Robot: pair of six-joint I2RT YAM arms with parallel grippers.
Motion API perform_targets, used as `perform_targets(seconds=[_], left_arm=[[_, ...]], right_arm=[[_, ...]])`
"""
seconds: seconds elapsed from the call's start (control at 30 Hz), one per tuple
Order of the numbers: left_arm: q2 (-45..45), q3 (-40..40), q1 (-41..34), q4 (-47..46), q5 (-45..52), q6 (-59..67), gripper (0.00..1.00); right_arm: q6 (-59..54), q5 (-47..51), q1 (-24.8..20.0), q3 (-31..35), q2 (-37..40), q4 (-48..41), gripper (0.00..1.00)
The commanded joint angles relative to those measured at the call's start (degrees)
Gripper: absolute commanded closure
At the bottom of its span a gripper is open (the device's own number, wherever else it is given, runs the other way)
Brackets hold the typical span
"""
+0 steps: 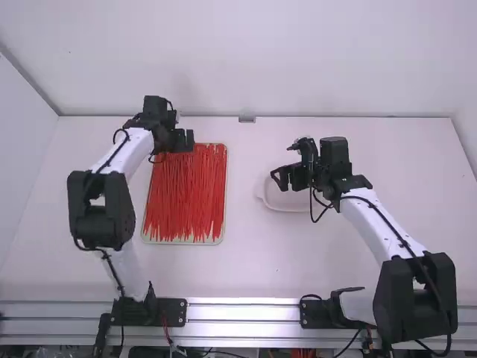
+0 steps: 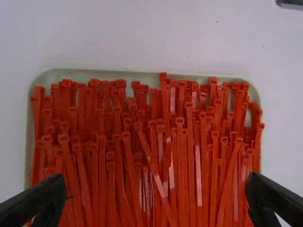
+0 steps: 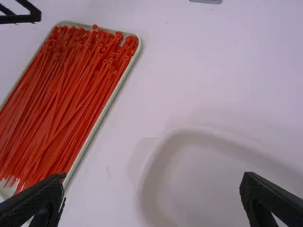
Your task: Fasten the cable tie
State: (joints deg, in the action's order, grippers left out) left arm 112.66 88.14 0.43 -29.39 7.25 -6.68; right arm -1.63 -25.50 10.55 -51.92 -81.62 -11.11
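White table (image 1: 387, 156), cable ties (image 1: 186, 194) in tray (image 2: 94, 74), bin (image 3: 199, 189)

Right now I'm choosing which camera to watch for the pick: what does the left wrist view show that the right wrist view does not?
Only the left wrist view: individual square heads of the orange plastic cable ties close up, between the open left fingers. Only the right wrist view: a shallow white plastic dish and the open right fingers. Both: the tie pile on its pale green rectangular tray, on the white table.
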Motion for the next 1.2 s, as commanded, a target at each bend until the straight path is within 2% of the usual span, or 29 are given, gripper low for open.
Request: perform_targets(seconds=[0.0,0.13,0.23,0.37,0.63,0.73,1.07,1.17], left_arm=[[2.6,2.3,0.0,0.0,-0.2,-1.2,0.01],[4.7,2.3,0.0,2.0,0.6,-1.5,0.01],[6.2,2.2,0.0,4.7,7.0,1.8,0.0],[6.5,1.4,-0.1,7.5,9.7,3.2,0.12],[6.5,-0.9,0.0,12.9,9.7,-0.2,0.21],[6.5,-3.0,-0.4,15.6,9.7,-1.5,0.28],[6.5,-5.8,-1.3,18.0,9.5,-1.3,0.3],[6.5,-5.8,-2.5,17.4,5.1,-1.9,0.29]], right_arm=[[0.1,0.1,0.0,-1.7,-0.5,-0.1,0.01],[-0.2,0.0,0.0,-1.7,-0.5,0.1,0.01],[-0.2,0.1,0.0,-1.7,-0.5,0.2,0.01],[-0.1,0.0,0.0,-1.7,-0.5,0.1,0.01],[-0.1,0.1,0.0,-1.7,-0.5,0.0,0.01],[-0.1,0.1,0.0,-1.7,-0.5,-0.1,0.01],[-0.1,0.0,0.0,-1.7,-0.5,0.0,0.01],[-0.1,0.0,0.0,-1.7,-0.5,0.2,0.01]])
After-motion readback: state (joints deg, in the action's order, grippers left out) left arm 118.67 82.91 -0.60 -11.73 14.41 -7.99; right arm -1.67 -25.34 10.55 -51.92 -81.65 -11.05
